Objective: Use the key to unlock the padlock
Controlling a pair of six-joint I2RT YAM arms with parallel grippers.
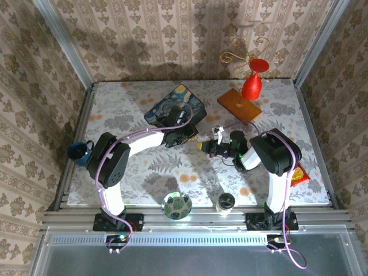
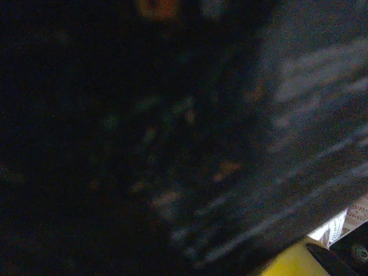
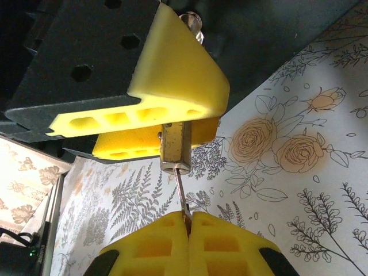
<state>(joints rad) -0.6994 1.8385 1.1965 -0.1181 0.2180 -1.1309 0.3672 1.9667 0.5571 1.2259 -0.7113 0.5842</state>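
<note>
At the bottom centre of the right wrist view, the right gripper [image 3: 188, 221] is clenched on the key [image 3: 180, 192] (just a thin dark blade). Mid-frame above it, the key's tip reaches the underside of the padlock [image 3: 176, 146], which the left gripper [image 3: 164, 123] pinches between yellow fingers.

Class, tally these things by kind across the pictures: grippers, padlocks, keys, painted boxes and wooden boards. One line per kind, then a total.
grippers: 2, the left gripper and the right gripper
padlock: 1
key: 1
painted box: 1
wooden board: 1
total: 6
</note>
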